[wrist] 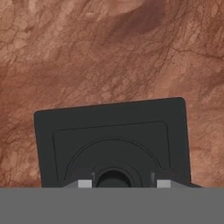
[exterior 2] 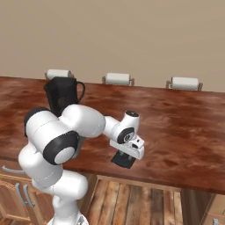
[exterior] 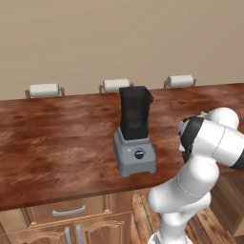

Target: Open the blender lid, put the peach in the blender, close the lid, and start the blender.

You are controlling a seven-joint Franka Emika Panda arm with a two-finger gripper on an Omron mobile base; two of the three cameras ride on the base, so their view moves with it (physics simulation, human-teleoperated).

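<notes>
While the blender (exterior: 135, 138) stands at the centre of the left base view with its dark jar uncovered, the blender lid (wrist: 113, 142) lies flat on the brown table (wrist: 109, 52) in the lower half of the hand view. The gripper (exterior 2: 126, 154) sits low over it at lower centre of the right base view, its fingertips (wrist: 85, 183) flanking the lid's raised centre; whether they are pinching it cannot be told.

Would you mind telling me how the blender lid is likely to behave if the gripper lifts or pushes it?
The blender lid looks like a flat, rigid plate, so it probably won't flex. Lying flat on the counter, it would likely slide, not roll or tip. Being thin, it is probably light, and the raised centre seems the easiest place to grip.
</notes>
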